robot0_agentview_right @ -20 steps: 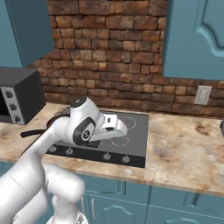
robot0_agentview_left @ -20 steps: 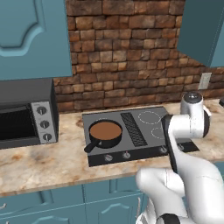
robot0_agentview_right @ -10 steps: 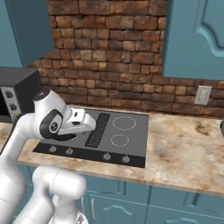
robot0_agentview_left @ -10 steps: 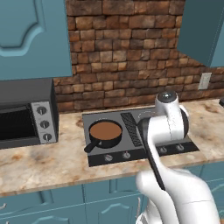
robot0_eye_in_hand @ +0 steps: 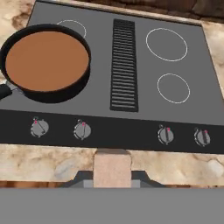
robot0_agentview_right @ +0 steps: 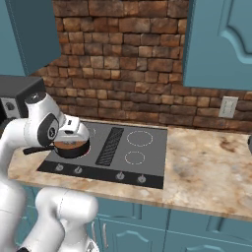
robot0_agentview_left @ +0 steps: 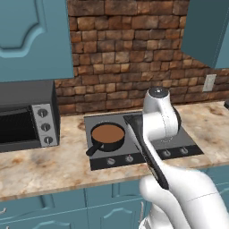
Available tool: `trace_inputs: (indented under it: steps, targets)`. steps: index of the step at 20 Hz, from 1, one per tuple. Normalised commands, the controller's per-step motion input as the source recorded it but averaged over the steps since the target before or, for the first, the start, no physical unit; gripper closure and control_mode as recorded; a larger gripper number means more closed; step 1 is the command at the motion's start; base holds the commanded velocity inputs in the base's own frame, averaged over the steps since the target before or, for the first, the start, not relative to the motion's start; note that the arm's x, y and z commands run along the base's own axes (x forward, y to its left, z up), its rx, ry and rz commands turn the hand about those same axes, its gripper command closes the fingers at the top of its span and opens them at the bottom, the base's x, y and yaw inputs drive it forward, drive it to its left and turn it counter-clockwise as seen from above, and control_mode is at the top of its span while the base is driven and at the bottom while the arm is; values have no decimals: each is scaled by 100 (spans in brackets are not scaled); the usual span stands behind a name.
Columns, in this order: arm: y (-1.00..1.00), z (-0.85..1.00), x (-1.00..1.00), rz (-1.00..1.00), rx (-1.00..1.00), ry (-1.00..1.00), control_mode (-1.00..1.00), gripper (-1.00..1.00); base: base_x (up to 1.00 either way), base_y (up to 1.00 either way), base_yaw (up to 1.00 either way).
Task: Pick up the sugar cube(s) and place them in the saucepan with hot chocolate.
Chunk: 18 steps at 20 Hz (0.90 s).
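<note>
A speckled beige stone counter (robot0_agentview_left: 53, 163) carries a dark grey cooktop (robot0_eye_in_hand: 144, 83) set back against the brick wall. A toaster oven (robot0_agentview_left: 24, 116) stands at the counter's left end. On the cooktop's front-left burner sits the black saucepan (robot0_eye_in_hand: 46, 63) of brown liquid.

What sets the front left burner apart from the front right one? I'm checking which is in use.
The front left burner is covered by the saucepan of brown hot chocolate; the front right burner is bare, its white ring fully visible. The front left one lies left of the centre grille, the front right one right of it. Both sit on the same dark cooktop, behind the knobs.
</note>
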Motion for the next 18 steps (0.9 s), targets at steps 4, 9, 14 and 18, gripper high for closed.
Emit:
trace_inputs:
  steps: [4, 9, 14, 18]
  targets:
    - [37, 9, 63, 14, 21, 3, -100, 100, 0, 0, 0]
    - [18, -22, 61, 15, 6, 5, -100, 100, 0, 0, 0]
    - [68, -35, 65, 8, -5, 17, -100, 100, 0, 0, 0]
    - [40, -25, 38, 3, -1, 13, -100, 100, 0, 0, 0]
